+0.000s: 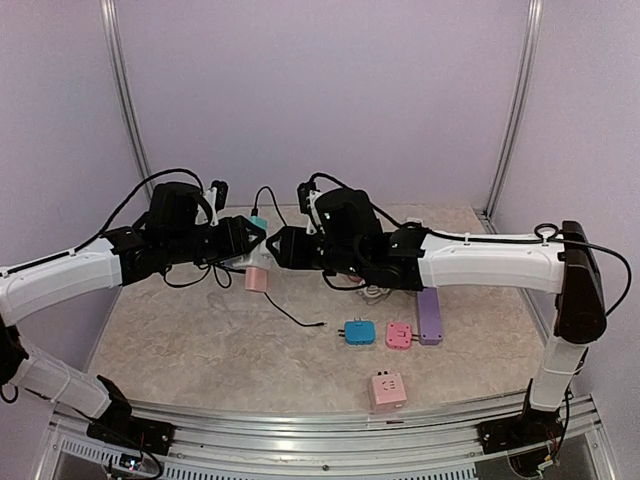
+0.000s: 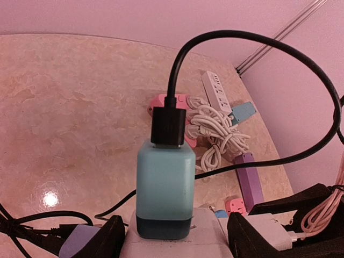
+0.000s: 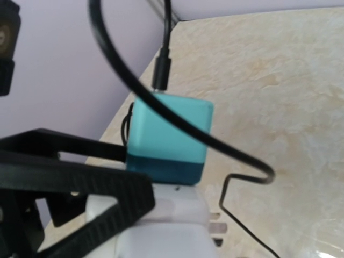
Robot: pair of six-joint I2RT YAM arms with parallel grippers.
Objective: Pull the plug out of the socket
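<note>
My left gripper [image 2: 177, 237] is about half open and pinching the white socket [image 2: 207, 236], my right gripper [image 1: 276, 244] is right beside it (can't tell its grip), the teal plug [image 2: 164, 188] is seated on top, and the black cable [image 2: 226, 36] loops over the table [image 2: 64, 107] behind.

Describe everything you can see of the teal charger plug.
The teal charger plug is a smooth, rounded plastic block, light teal above with a darker teal band at its base. It stands upright, seated in the white socket block, which the left tool grips from both sides. A black USB connector is pushed into its top, its black cable looping away. Whether the right tool touches it, I cannot tell.
</note>
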